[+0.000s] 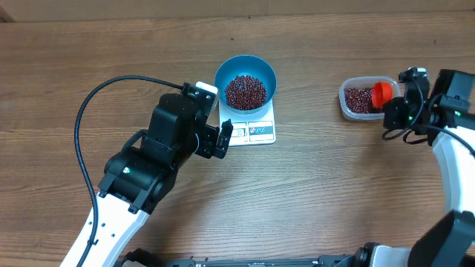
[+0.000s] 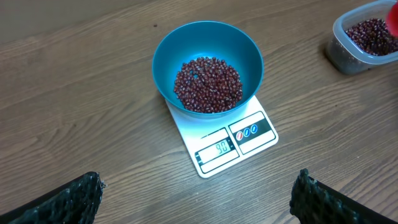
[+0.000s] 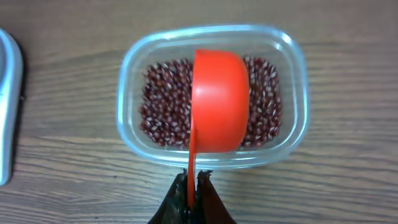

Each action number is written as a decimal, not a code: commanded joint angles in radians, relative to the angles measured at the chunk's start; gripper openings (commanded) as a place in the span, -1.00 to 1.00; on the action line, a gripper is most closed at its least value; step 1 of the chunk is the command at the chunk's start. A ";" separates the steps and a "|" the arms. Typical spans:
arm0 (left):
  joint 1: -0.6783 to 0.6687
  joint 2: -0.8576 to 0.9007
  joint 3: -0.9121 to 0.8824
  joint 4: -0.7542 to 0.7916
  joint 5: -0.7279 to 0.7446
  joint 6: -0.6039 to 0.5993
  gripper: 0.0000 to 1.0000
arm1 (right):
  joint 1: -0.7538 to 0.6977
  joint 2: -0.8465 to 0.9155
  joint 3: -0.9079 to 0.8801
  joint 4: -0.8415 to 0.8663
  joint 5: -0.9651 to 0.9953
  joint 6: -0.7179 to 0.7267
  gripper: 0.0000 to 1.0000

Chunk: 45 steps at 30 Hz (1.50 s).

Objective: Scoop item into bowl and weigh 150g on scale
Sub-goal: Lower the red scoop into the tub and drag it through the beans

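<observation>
my right gripper (image 3: 193, 186) is clamped tight on the handle of the orange scoop (image 3: 217, 102), whose cup sits over the beans (image 3: 165, 106) in the clear tub (image 3: 292, 62). my left gripper (image 2: 198, 198) is spread wide and holds nothing, near the scale (image 2: 239, 146), which carries the blue bowl (image 2: 249, 56) with more beans inside.

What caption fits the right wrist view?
Right gripper grips an orange scoop by its handle over the clear tub of beans.
</observation>
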 commanded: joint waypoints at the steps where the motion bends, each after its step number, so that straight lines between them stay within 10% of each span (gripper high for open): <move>1: 0.005 -0.013 0.002 0.003 0.009 -0.007 0.99 | 0.003 0.050 0.003 0.017 0.036 0.011 -0.93; 45: 0.005 -0.013 0.002 0.003 0.009 -0.007 0.99 | 0.103 0.214 0.003 -0.023 -0.089 0.016 -0.93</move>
